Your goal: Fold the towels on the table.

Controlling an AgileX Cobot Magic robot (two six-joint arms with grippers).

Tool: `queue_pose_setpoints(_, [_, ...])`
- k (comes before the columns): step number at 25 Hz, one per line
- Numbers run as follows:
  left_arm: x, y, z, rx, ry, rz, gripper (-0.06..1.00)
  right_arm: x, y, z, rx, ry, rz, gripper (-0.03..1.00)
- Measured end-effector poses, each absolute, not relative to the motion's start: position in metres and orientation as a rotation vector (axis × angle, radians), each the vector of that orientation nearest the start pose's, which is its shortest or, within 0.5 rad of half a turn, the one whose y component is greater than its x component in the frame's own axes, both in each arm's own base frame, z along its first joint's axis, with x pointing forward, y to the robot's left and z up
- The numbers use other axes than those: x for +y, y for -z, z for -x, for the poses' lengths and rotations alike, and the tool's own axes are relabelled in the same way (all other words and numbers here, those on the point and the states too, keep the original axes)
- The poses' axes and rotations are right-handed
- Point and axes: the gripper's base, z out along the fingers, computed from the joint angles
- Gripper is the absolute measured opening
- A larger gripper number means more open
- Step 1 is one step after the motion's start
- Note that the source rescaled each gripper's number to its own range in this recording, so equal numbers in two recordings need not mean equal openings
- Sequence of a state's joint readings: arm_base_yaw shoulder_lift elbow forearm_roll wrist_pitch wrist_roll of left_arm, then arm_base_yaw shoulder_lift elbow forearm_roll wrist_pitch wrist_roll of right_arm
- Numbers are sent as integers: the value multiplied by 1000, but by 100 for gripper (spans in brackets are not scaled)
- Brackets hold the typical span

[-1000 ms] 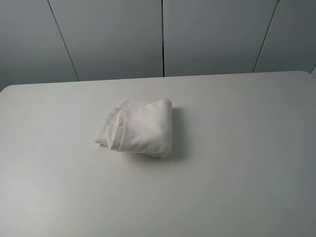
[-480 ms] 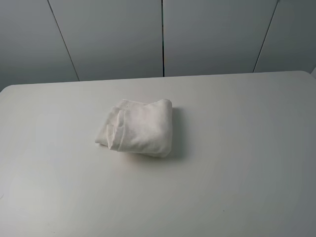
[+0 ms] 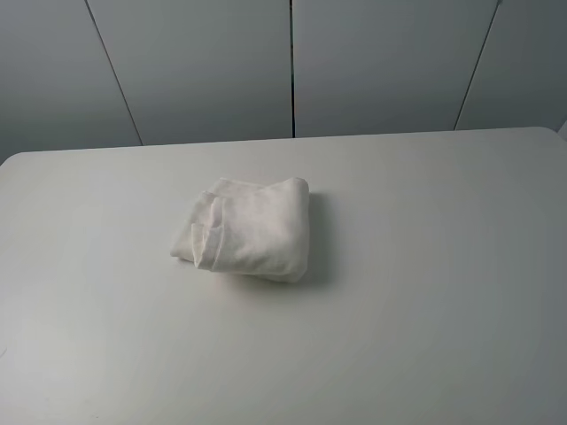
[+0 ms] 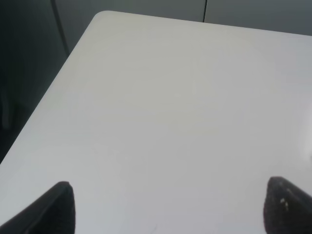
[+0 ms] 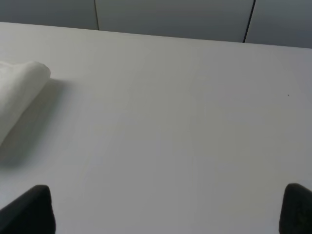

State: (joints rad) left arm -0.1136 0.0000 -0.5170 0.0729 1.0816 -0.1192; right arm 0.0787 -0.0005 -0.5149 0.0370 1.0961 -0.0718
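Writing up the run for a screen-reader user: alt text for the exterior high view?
A white towel, folded into a small loose bundle, lies near the middle of a plain white table. Grey wall panels stand behind; no arm is in view.

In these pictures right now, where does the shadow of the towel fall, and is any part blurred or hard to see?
Exterior high view: the towel casts a soft shadow to its right on the table; white on white gives weak contrast. Right wrist view: only a towel corner shows, with its shadow beside it; the fingertips look dark and blurred. Left wrist view: bare table, even light, blurred dark fingertips.
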Motion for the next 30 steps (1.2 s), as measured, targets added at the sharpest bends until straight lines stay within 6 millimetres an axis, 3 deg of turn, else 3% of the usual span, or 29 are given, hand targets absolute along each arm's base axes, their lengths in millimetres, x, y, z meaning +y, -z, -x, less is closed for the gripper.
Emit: queue_pose_setpoints(30, [7,-280,7,2047,58,11,100,2,-279,8,2059,-56,146,100])
